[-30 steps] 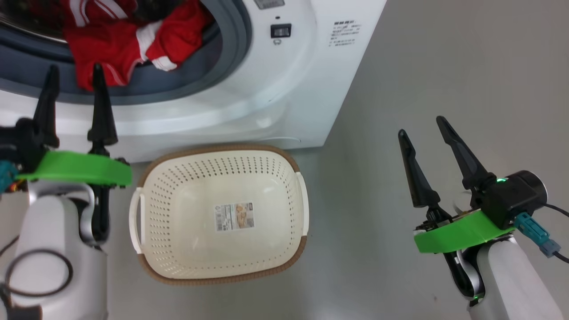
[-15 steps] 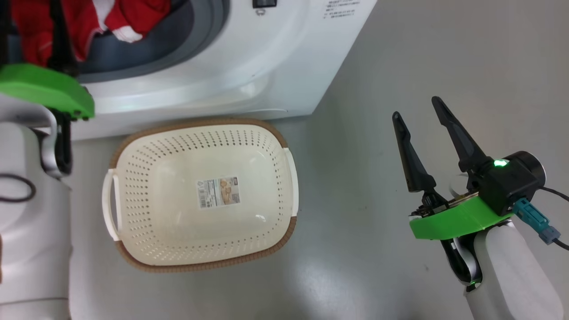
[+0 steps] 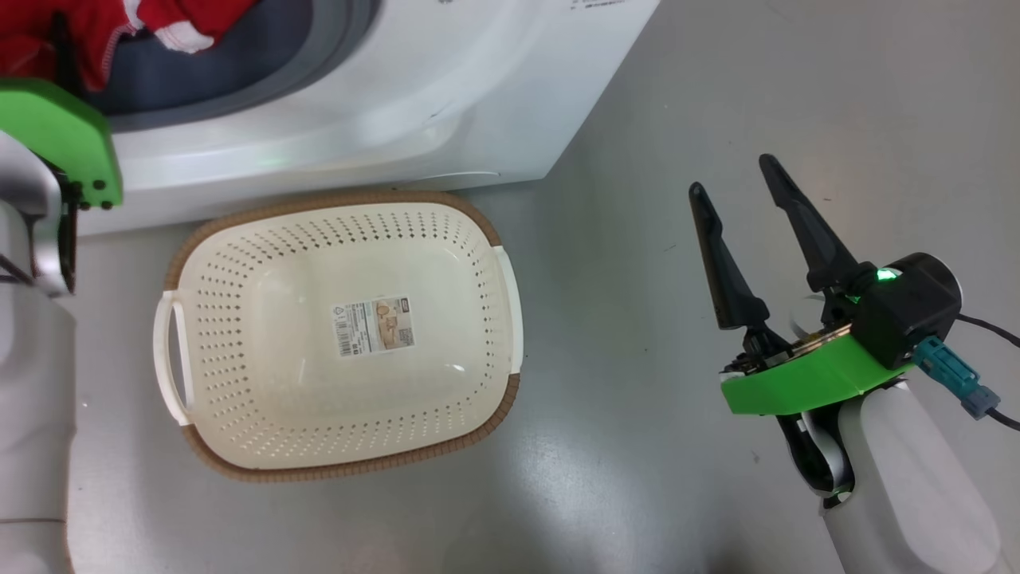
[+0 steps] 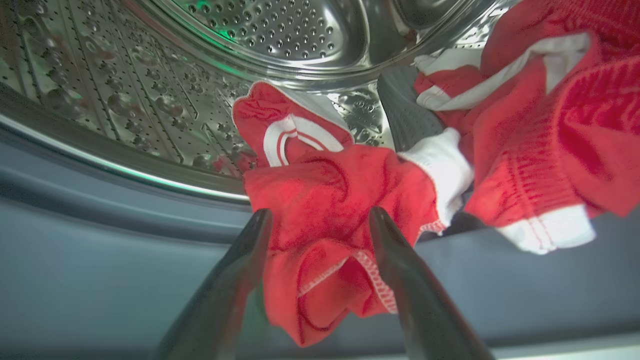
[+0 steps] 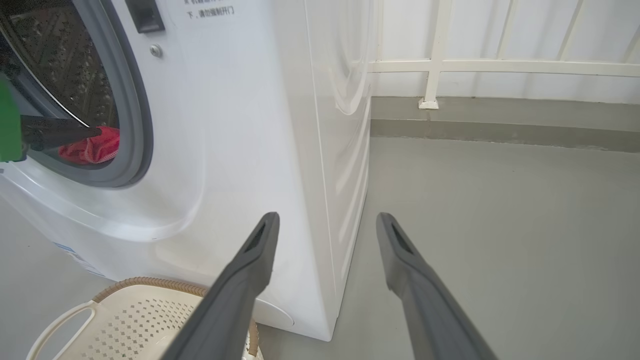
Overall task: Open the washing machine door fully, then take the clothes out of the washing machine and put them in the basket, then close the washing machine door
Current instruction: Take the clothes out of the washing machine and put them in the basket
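**Q:** Where do the clothes lie?

**A:** Left wrist view, centre and right: the clothes (image 4: 340, 190), red with white trim, are heaped at the mouth of the perforated steel drum (image 4: 150, 100). One red fold hangs over the grey rubber ring (image 4: 100, 260) toward the bottom of the frame. Head view, upper left corner: red cloth shows inside the opening of the washing machine (image 3: 358, 104).

**Q:** And the left gripper?

**A:** Left wrist view, bottom centre: the left gripper (image 4: 320, 212) has its two dark fingers spread wide, one on either side of the hanging fold. The fold is not pinched, and whether a finger touches it cannot be told. Right wrist view, left edge: one of these fingers reaches into the opening, its tip at the red cloth.

**Q:** The right gripper?

**A:** Head view, right of frame: the right gripper (image 3: 731, 174) hangs over the grey floor (image 3: 637, 399), well apart from the machine, with its fingers wide apart and empty. Right wrist view: the fingers rise from bottom centre toward the machine's white side, and a white railing (image 5: 500, 65) crosses the upper right.

**Q:** The basket?

**A:** Head view, centre left: the basket (image 3: 263, 414) stands on the floor with its brown rim just beside the machine's front. A label (image 3: 374, 325) lies on its bottom.
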Robot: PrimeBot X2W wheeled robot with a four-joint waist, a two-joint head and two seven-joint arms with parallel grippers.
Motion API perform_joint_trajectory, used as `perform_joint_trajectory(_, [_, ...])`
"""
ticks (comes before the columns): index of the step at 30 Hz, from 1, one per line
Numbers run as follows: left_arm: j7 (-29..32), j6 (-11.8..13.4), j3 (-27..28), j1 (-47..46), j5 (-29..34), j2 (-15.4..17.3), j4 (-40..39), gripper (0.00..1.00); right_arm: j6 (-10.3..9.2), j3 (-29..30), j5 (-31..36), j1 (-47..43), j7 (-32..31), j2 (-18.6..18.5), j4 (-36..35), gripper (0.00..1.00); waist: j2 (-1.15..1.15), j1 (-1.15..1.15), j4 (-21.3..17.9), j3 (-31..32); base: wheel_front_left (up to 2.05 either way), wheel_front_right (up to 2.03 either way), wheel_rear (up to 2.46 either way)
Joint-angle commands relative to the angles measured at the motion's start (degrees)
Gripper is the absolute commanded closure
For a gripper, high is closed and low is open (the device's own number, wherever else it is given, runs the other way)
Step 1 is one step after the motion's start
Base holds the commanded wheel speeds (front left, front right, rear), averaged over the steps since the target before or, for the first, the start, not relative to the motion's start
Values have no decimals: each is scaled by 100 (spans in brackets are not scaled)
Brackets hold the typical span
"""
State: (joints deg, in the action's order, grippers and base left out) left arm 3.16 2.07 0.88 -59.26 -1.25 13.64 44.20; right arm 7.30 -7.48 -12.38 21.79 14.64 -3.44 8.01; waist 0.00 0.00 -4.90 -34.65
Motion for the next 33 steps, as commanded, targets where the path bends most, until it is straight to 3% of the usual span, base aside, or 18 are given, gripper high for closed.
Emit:
perform_joint_trajectory(1, [205,57,52,-63,82,403,-120,0,19,-182,-106,5,36,39,-89,0,0,0,-28,-49,0,0,0])
perform_joint_trajectory(6, [730,92,38,57,84,560,-217,0,19,-268,-166,55,36,50,-55,0,0,0,-105,-134,0,0,0])
perform_joint_trajectory(9, [851,101,53,110,49,613,-308,54,19,-298,-175,82,36,53,-34,0,0,0,-138,-166,0,0,0])
perform_joint_trajectory(10, [866,90,73,129,7,611,-347,66,19,-307,-178,89,36,54,-27,0,0,0,-148,-172,0,0,0])
perform_joint_trajectory(11, [885,82,79,151,-14,619,-381,87,19,-313,-183,95,36,54,-23,0,0,0,-156,-177,0,0,0])
perform_joint_trajectory(12, [885,82,79,151,-14,619,-381,87,19,-313,-183,95,36,54,-23,0,0,0,-156,-177,0,0,0])
perform_joint_trajectory(13, [938,73,71,174,-19,636,-398,100,19,-320,-192,99,36,54,-18,0,0,0,-164,-180,0,0,0])
perform_joint_trajectory(21, [1025,129,124,351,-138,695,-714,100,19,-332,-252,135,36,56,4,0,0,0,-220,-212,0,0,0])
perform_joint_trajectory(27, [459,189,276,503,-359,628,-1007,100,19,-331,-287,132,36,56,47,0,0,0,-211,-187,0,0,0])
perform_joint_trajectory(33, [-319,63,487,701,-757,454,-1208,100,19,-314,-284,120,36,56,97,0,0,0,-161,-63,0,0,0])
